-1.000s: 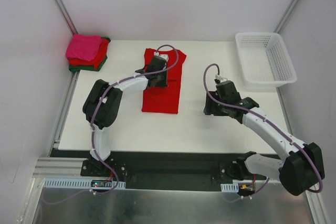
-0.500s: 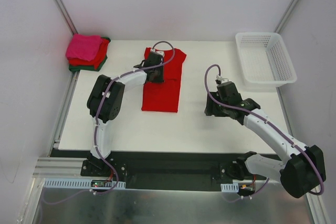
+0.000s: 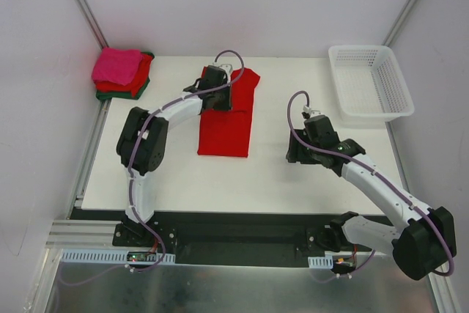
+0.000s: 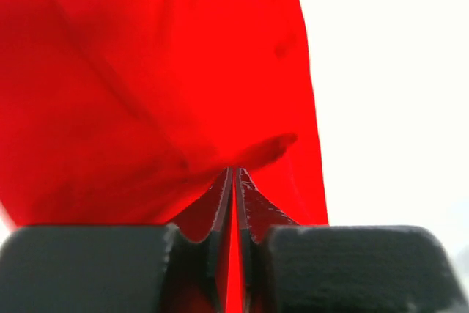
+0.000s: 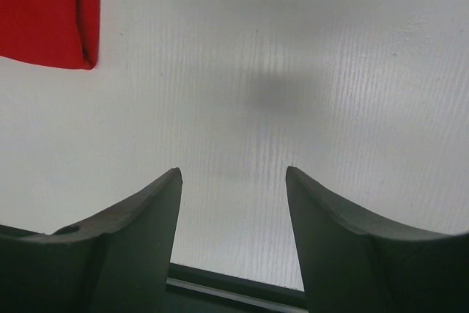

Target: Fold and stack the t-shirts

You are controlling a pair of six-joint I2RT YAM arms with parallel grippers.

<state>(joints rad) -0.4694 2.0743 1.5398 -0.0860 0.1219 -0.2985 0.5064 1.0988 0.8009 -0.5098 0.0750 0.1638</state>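
A bright red t-shirt [image 3: 226,128], folded into a long narrow strip, lies mid-table. My left gripper [image 3: 220,99] sits over its far half, shut with nothing between its fingers [image 4: 253,207]. The left wrist view shows the cloth lying beneath the tips [image 4: 234,171]. My right gripper [image 3: 296,153] hovers open over bare table to the right of the shirt, holding nothing [image 5: 233,174]. Only a corner of the red shirt [image 5: 44,12] shows in its view. A stack of folded t-shirts, hot pink [image 3: 117,65] over red [image 3: 126,83] over dark green [image 3: 136,92], sits at the far left corner.
A white lattice basket [image 3: 370,86] stands at the far right corner. Metal frame posts rise at both far corners. The table's dark near edge [image 5: 234,291] shows behind the right fingers.
My left gripper has slid toward the table's far edge along the red shirt, holding nothing. The right arm has barely shifted.
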